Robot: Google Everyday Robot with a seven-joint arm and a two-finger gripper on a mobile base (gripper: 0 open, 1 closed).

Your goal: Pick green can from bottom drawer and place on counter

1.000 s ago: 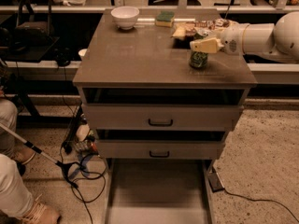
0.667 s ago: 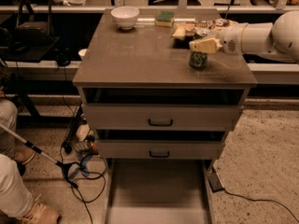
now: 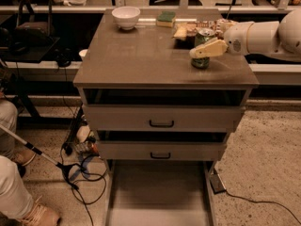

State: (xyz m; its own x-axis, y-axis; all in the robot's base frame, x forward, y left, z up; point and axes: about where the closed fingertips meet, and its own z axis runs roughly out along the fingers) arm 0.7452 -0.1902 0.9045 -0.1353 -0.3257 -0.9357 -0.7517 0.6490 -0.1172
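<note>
The green can [image 3: 201,60] stands upright on the right side of the counter [image 3: 141,55], its silver top showing. My gripper [image 3: 207,48] reaches in from the right on a white arm and is open at the can, with one pale finger [image 3: 209,48] across its front. The other finger is hidden behind the can. The bottom drawer [image 3: 160,192] is pulled out at the foot of the cabinet, and its flat floor is bare.
A white bowl [image 3: 126,17] and a green sponge [image 3: 166,18] sit at the counter's back edge, with snack packets [image 3: 186,30] just behind the can. Two shut drawers with black handles [image 3: 161,123] sit below. A person's legs [image 3: 14,192] and cables [image 3: 80,168] are on the floor at left.
</note>
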